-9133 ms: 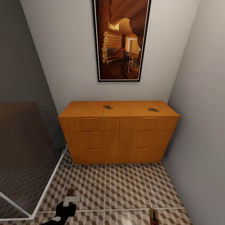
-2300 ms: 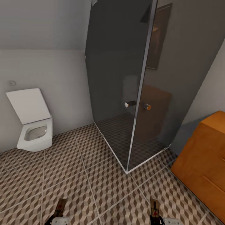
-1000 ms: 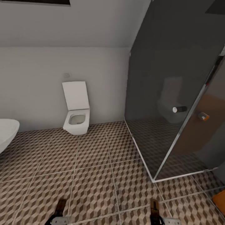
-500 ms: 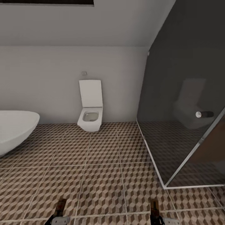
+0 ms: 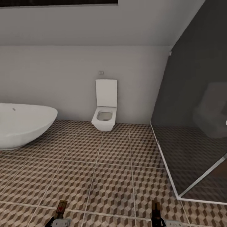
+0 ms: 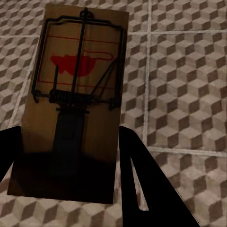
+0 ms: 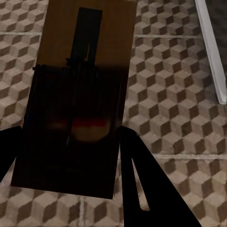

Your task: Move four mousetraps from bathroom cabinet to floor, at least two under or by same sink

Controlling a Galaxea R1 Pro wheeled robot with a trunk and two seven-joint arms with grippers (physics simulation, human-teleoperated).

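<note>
As view swung left, bathtub (image 5: 22,129) entered; mousetraps (image 6: 75,104) held.

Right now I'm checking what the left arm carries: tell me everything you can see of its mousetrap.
The mousetrap is a flat rectangular brown wooden board with a red mouse print, thin red lines and dark wire: a bar frame, a coiled spring and a long arm. It sits gripped between the left gripper's black fingers, held above the cube-patterned floor.
</note>
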